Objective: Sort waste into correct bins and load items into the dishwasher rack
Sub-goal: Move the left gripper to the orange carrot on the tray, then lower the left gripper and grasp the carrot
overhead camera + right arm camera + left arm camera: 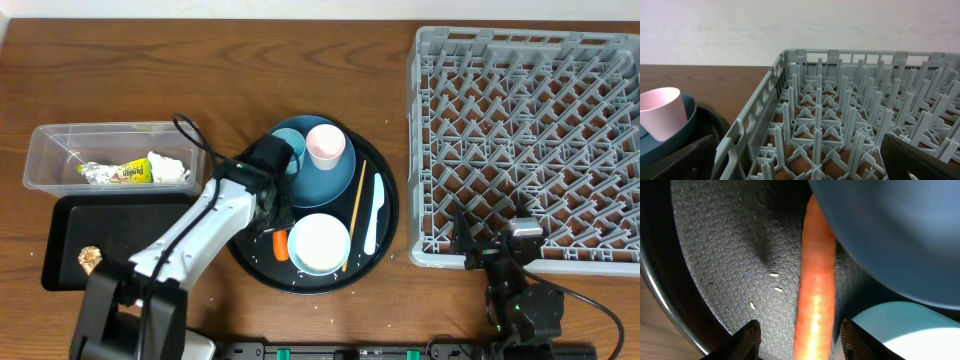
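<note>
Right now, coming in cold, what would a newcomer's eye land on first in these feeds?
First, the big grey dishwasher rack on the right, holding no dishes. Next, the round black tray mid-table, crowded with a dark-blue plate, pink cup and white bowl. In the left wrist view, the orange carrot piece fills the frame, lying between the open fingers of the left gripper.

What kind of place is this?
Probably a lab mock-up of a dish-clearing station: a large grey plastic dishwasher rack, a round black tray bearing a large dark-blue plate and white bowl, and a clear rectangular plastic waste tub, on a wooden table.
</note>
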{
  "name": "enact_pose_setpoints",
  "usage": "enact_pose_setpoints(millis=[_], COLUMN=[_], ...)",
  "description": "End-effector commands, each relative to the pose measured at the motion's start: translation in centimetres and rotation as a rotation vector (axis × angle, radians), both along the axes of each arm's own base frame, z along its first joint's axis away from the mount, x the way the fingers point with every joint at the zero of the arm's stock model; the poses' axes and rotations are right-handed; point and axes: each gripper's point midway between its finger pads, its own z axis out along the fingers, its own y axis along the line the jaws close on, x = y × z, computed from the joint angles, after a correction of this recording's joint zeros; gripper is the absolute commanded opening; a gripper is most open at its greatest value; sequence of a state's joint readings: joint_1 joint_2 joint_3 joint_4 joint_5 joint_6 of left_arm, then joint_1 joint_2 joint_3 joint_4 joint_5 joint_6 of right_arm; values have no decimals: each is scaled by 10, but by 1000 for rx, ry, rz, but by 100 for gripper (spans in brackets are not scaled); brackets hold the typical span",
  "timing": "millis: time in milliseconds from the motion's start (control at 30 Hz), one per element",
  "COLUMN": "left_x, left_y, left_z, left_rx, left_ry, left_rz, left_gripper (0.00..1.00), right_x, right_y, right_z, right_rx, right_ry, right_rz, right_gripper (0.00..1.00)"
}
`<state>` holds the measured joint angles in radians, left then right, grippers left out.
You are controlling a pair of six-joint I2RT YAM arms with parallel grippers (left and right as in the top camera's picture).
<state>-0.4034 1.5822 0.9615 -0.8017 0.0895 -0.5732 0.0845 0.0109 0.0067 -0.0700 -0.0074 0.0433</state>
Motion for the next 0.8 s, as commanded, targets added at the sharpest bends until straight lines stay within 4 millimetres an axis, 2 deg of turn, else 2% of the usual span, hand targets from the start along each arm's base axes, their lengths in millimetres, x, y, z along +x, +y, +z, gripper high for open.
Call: enact_pose_setpoints(millis=[0,200,467,767], left_x=[3,0,-4,-8], left_y=[1,1,-15,-13], left_z=[-4,-12,-14,-23], left_rx=[23,29,-61,-62], left_ry=[5,32,57,58], left_rz=[6,4,-56,-55], left_gripper=[53,53,53,53], right_x=[0,0,0,0], right_y=[1,1,1,1], right_z=[0,0,0,0], right_rx=[-7,-7,-7,-7], right_ry=[-2,-2,-2,-2], right_rz=[5,5,5,5], right_gripper=[99,99,99,99])
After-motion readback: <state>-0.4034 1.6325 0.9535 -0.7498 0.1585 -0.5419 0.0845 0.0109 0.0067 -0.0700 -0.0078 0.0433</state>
